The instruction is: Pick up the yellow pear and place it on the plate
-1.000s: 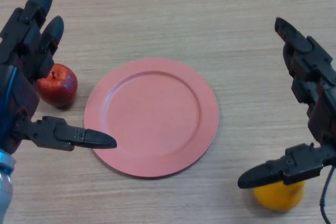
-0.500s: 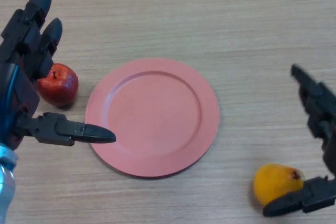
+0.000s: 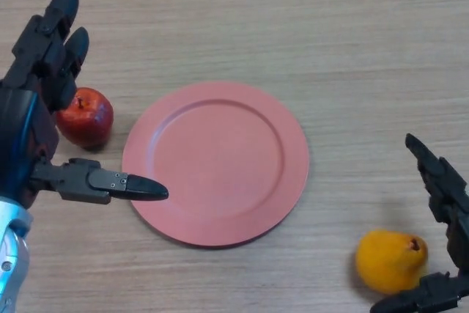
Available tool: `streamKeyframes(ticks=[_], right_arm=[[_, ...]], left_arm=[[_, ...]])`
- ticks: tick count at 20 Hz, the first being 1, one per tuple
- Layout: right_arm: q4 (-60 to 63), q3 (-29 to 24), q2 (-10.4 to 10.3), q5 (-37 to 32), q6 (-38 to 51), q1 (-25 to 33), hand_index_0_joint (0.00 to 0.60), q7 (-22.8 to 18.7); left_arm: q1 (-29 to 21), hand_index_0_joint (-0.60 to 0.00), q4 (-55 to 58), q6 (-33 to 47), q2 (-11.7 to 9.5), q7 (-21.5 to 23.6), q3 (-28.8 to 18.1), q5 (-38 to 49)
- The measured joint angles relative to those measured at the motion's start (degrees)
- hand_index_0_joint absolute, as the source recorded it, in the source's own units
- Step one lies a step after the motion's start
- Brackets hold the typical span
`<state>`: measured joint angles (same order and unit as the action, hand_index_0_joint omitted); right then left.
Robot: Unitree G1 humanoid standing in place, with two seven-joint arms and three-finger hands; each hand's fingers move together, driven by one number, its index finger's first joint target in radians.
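The yellow pear (image 3: 390, 260) lies on the wooden table at the lower right, well apart from the red plate (image 3: 217, 163) in the middle. My right hand (image 3: 448, 210) is at the lower right edge, open, with its fingers just right of the pear and its thumb below it; the pear lies in the gap between them, not gripped. My left hand (image 3: 33, 119) hovers at the left, open, its thumb pointing toward the plate's left rim.
A red apple (image 3: 85, 117) sits on the table left of the plate, partly behind my left hand's fingers.
My right hand has dropped down and to the right, uncovering the pear, which now lies in full view. The left hand has barely shifted.
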<state>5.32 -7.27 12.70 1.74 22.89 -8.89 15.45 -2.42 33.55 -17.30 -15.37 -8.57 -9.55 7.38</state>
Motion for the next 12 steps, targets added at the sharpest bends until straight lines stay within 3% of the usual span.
streamKeyframes(ticks=[8,10,11,12], right_arm=[[14.0,0.8,0.7,0.0,5.6,1.8,0.0,-9.1],[14.3,1.7,0.5,2.4,5.7,1.6,0.2,-9.5],[14.1,1.8,0.5,2.4,5.7,1.3,0.351,-9.6],[13.6,1.8,0.4,2.4,5.6,0.7,0.451,-9.8]], left_arm=[[1.8,0.0,0.0,1.8,0.7,-0.4,0.1,-0.1],[1.9,0.0,0.3,1.8,0.7,-0.4,0.0,-0.1],[1.9,0.0,0.9,1.8,0.7,-0.5,0.0,-0.1],[1.9,0.0,1.3,1.8,0.7,-0.6,0.0,-0.1]])
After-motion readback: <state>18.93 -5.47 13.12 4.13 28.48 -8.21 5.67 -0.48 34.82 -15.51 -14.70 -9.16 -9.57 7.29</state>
